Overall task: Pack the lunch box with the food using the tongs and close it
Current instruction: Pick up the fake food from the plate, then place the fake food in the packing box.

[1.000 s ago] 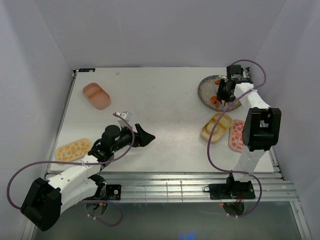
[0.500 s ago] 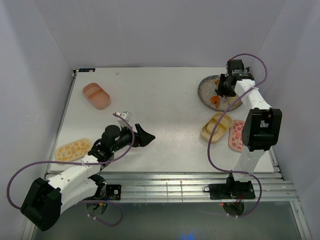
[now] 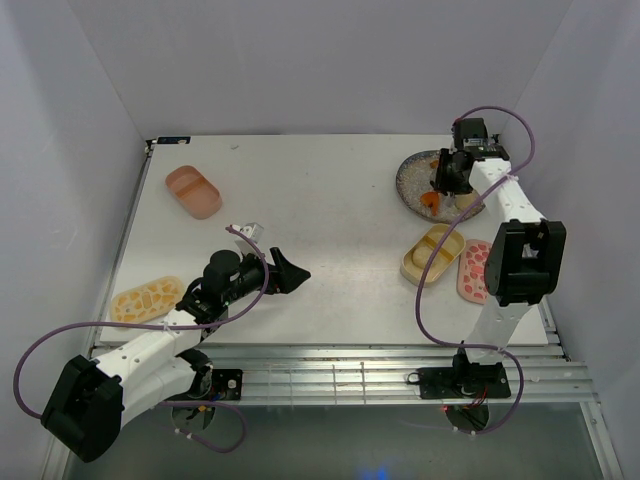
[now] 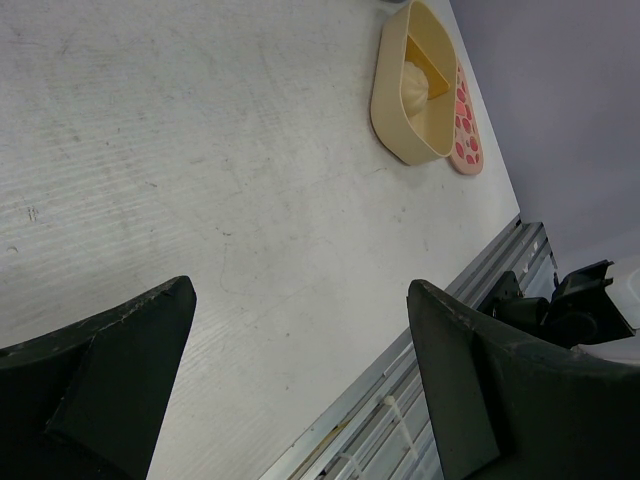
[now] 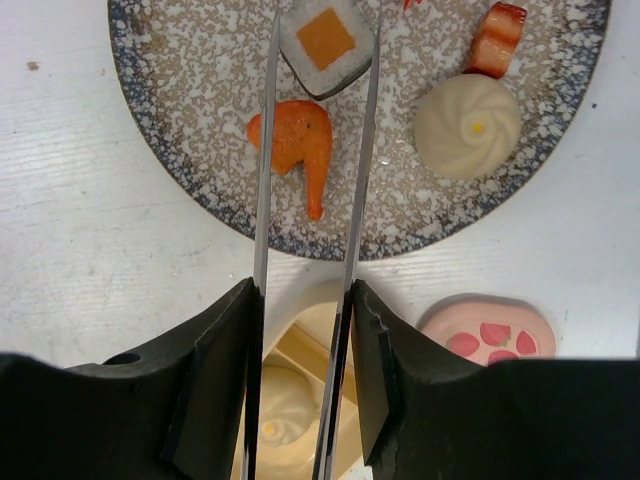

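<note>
Right gripper (image 5: 303,295) closed on the tongs (image 5: 263,170), one blade against each finger, both blades running out over the grey speckled plate (image 5: 150,60) at the far right of the counter (image 3: 330,210). Blades stand apart. The orange shrimp-shaped piece (image 5: 295,140) lies between them and the square white roll with an orange centre (image 5: 325,38) sits between the tips; can't tell if the metal touches either.

Also on the plate: cream bun (image 5: 467,125) to the right of the blades, and a red-and-white striped piece (image 5: 495,38) just beyond it, near the rim.

Tan-yellow tray (image 3: 432,254) sits just in front of the plate, near the counter's right edge, with a white bun (image 4: 415,75) in one compartment. Pink lid (image 3: 471,270) lies right beside that tray, on the side toward the right edge. Pink tray (image 3: 193,190) is near the far left corner, and the tan-yellow lid (image 3: 145,299) is by the front left corner.

Left gripper (image 4: 300,290) is wide open, nothing between the fingers, over bare counter left of centre near the front edge, well apart from all the lunch box parts.
</note>
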{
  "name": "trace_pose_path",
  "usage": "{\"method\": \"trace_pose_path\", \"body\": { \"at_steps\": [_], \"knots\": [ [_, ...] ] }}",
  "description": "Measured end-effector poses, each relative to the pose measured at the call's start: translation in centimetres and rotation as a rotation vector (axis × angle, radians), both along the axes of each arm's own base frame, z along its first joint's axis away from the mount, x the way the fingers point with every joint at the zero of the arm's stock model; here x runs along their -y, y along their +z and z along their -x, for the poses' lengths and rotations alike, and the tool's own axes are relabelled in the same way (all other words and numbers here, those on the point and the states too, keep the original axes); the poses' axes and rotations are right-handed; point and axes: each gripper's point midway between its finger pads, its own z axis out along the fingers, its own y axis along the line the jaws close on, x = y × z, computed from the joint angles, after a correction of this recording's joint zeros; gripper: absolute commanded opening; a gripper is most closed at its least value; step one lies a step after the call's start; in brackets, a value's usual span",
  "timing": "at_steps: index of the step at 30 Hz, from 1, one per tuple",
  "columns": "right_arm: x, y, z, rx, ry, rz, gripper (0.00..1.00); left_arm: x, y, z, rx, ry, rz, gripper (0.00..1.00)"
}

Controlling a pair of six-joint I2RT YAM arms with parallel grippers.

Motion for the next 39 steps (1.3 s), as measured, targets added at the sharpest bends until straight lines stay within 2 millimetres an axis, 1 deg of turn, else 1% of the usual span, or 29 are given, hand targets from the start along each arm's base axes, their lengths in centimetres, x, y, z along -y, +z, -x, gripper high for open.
{"method": "trace_pose_path", "body": {
  "at_steps": [3, 8, 10, 13, 16, 21, 22, 24, 27, 32, 34, 39],
  "knots": [
    [0.2, 1.3, 0.8, 0.02, -0.004, 0.006, 0.15, 0.0, 0.0, 0.0, 0.0, 0.0, 0.0, 0.98],
    [0.1, 4.3, 2.8, 0.077, -0.004, 0.007, 0.15, 0.0, 0.3, 0.0, 0.007, 0.0, 0.005, 0.98],
    [0.1, 5.0, 4.0, 0.09, -0.006, 0.006, 0.15, 0.0, 0.4, 0.0, 0.011, 0.0, 0.007, 0.98],
    [-0.1, 5.4, 6.2, 0.098, -0.004, 0.004, 0.15, 0.0, 0.4, 0.0, 0.011, 0.0, 0.007, 0.98],
    [-0.5, 5.1, 8.9, 0.078, 0.007, 0.012, 0.15, 0.0, 0.5, 0.0, 0.013, 0.0, 0.009, 0.98],
    [-0.8, 4.4, 12.7, 0.069, 0.027, 0.012, 0.17, 0.0, 0.8, 0.1, 0.022, 0.0, 0.015, 0.98],
    [-0.7, 4.1, 13.9, 0.065, 0.029, 0.011, 0.17, 0.0, 0.8, 0.1, 0.022, 0.0, 0.014, 0.98],
    [-0.8, 3.7, 15.0, 0.065, 0.04, 0.002, 0.18, 0.0, 0.8, 0.1, 0.021, -0.001, 0.014, 0.98],
    [-0.9, 2.5, 16.2, 0.043, 0.057, -0.005, 0.19, 0.0, 0.7, 0.1, 0.02, -0.001, 0.014, 0.98],
    [-0.9, 0.2, 17.7, -0.014, 0.088, 0.004, 0.21, 0.0, 0.7, 0.1, 0.019, -0.002, 0.013, 0.98],
    [-0.8, 0.0, 18.0, -0.011, 0.095, 0.009, 0.22, 0.0, 0.7, 0.1, 0.018, -0.002, 0.013, 0.98],
    [-0.8, 0.2, 18.0, 0.019, 0.108, 0.014, 0.25, 0.1, 0.6, 0.2, 0.016, -0.007, 0.012, 0.98]
  ]
}}
